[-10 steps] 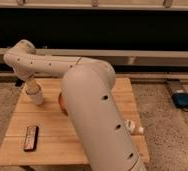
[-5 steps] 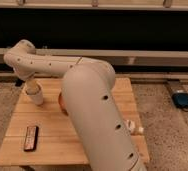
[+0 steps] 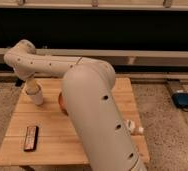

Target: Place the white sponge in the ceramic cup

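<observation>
The ceramic cup [image 3: 35,96] is small, white and upright on the left part of the wooden table [image 3: 52,145]. My arm reaches in from the lower right, bends at the far left and comes down so that my gripper [image 3: 31,84] hangs directly over the cup's mouth, well above its rim. A cream-tinted patch shows at the rim beneath the gripper; I cannot tell whether it is the white sponge. Nowhere else on the table does the white sponge show.
An orange shallow bowl [image 3: 62,103] peeks out from behind my arm, right of the cup. A dark red oblong thing [image 3: 31,137] lies near the front left. A small white lumpy object [image 3: 132,127] sits by the right edge. A blue item [image 3: 182,99] lies on the floor to the right.
</observation>
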